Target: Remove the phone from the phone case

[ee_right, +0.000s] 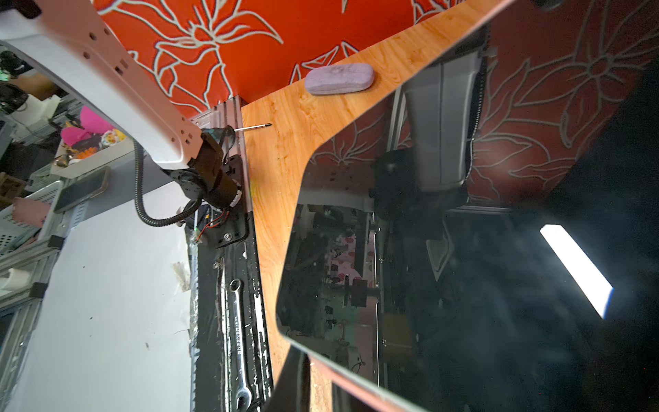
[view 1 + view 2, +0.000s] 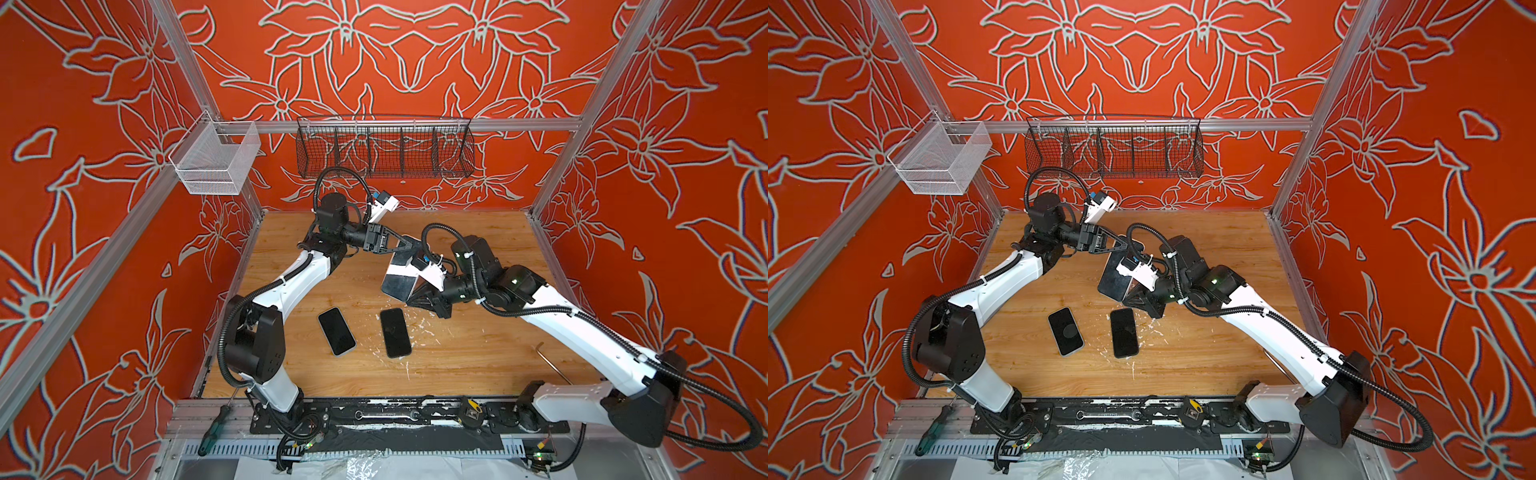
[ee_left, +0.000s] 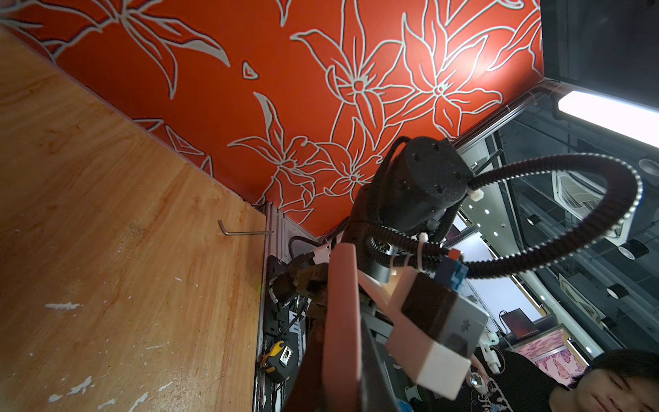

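Observation:
The phone [image 2: 400, 274] [image 2: 1113, 279] hangs tilted above the middle of the table, its glossy black screen [image 1: 463, 267] facing up. It sits in a pinkish phone case, whose rim [image 3: 340, 321] [image 1: 356, 382] shows in both wrist views. At the phone's far end my left gripper [image 2: 409, 246] [image 2: 1134, 248] [image 3: 342, 374] is shut on the case edge. My right gripper [image 2: 417, 291] [image 2: 1134, 292] [image 1: 321, 385] is shut on the near end, with one dark finger [image 1: 292, 378] under the rim. The jaws hide whether the phone has come loose from the case.
Two other dark phones [image 2: 337, 331] [image 2: 395, 332] lie flat on the wooden table [image 2: 478, 353] below the held one. A hex key [image 2: 552, 365] lies at the right edge and a purple glasses case [image 1: 338, 79] by the wall. Wire baskets [image 2: 384, 151] [image 2: 216, 160] hang behind.

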{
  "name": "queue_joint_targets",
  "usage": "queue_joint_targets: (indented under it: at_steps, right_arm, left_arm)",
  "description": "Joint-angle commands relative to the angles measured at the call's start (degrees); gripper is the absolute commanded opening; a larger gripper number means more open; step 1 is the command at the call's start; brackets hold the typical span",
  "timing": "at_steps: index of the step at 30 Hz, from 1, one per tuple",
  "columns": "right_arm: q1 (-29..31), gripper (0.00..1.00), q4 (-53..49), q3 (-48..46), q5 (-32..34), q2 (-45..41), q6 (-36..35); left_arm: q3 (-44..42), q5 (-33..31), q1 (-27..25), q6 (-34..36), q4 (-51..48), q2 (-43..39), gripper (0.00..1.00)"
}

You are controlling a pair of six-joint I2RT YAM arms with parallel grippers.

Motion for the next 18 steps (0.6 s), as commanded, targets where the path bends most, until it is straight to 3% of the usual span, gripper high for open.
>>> queue_joint_targets:
  at_steps: [1,9,18]
  right_arm:
    - [1.07,0.07,10.63,-1.23,3.53,-1.94,-0.53]
    - [-0.19,0.08,17.37,-5.65,6.84,-4.96,3.7]
    - [-1.7,0.09,20.92,-7.88,6.86,-7.17,8.02]
  left_arm:
    - [0.91,-6.05,-0.98,1.3,-1.88,-2.41,0.0]
    - [0.3,-9.85,-0.98,5.06,-8.96,-5.38,0.0]
    - [-2.11,-19.19,-0.02,6.75,-14.45,-7.89,0.0]
